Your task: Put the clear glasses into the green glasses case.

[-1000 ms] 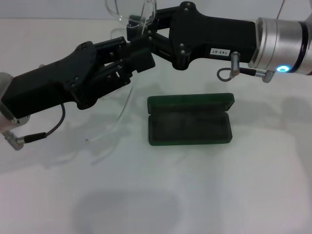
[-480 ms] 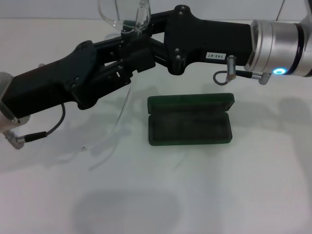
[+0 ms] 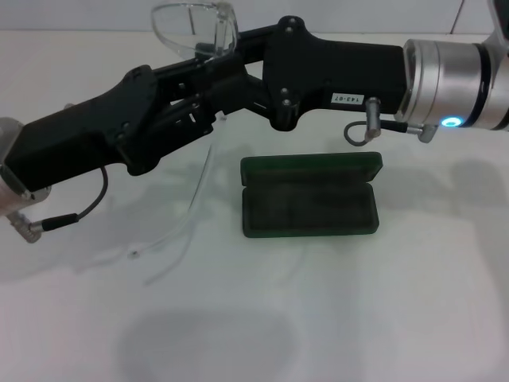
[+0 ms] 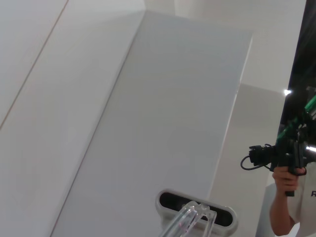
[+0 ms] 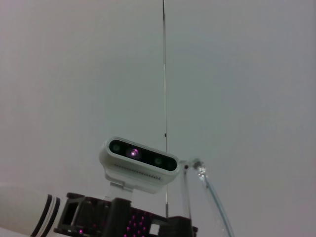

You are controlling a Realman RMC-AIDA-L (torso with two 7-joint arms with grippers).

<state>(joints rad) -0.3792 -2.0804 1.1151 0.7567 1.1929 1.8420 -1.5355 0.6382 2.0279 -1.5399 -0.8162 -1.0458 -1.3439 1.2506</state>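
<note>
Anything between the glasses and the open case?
Nothing visible. The clear glasses are held up between both grippers, left and right; the green glasses case lies open and empty on the table, nearer the robot.

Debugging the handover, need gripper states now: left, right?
Left gripper: part open at the clear glasses, held above the table.
Right gripper: at the clear glasses too; nearly shut on them.

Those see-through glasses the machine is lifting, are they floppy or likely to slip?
The clear glasses look thin and light. Their long arms dangle below both grippers, so they probably flex and swing. The smooth plastic seems slippery. The green glasses case lies open.
</note>
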